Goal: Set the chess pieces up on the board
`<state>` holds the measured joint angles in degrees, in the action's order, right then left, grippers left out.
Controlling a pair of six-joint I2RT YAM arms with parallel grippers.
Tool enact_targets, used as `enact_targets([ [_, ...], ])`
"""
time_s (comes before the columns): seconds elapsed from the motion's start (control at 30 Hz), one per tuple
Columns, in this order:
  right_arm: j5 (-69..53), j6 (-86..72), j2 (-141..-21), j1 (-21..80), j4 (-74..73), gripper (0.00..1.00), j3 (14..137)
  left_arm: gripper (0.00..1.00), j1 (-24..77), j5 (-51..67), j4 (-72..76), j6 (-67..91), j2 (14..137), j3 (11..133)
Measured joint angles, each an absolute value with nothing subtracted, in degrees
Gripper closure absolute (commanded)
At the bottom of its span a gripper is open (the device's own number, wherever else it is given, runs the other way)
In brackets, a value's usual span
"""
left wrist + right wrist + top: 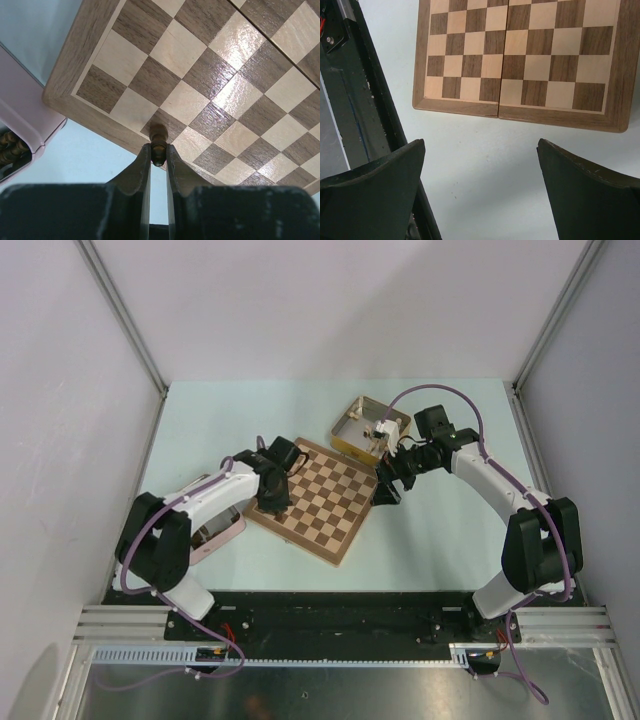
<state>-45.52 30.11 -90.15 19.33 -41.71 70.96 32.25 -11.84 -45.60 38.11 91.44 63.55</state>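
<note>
dark chess piece pinched in left pincer, long axis along 6–12 line (left wrist view), head over board edge row; bare squares toward 12–1 o'clock. right pincer gaping, empty, board at its 12 o'clock.

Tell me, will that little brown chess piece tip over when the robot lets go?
It might tip: the chess piece looks slim, narrower than a square. It looks like hard wood, so the left end effector pinching it probably won't squash it. Being round, on that shiny board, it could roll if it falls.
</note>
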Motion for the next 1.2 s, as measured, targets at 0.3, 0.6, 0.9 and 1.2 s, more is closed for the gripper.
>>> enact_targets([
  [0.3, -45.52, 30.3, -90.15, 19.33, -41.74, 0.0, 70.96, 0.8, 32.25, -11.77, -45.58, 38.06, 92.27, 63.9],
  [0.6, -45.52, 30.3, -90.17, 19.33, -41.71, 0.0, 70.96, 0.52, 32.25, -11.6, -45.58, 38.17, 92.27, 63.9],
  [0.9, -45.54, 30.33, -90.17, 19.33, -41.74, 0.01, 70.96, 0.34, 32.25, -11.57, -45.65, 38.57, 91.68, 63.92],
  [1.2, -46.3, 29.95, -90.17, 19.33, -41.69, 0.0, 70.96, 0.08, 26.5, -10.22, -45.52, 35.92, 74.67, 64.4],
])
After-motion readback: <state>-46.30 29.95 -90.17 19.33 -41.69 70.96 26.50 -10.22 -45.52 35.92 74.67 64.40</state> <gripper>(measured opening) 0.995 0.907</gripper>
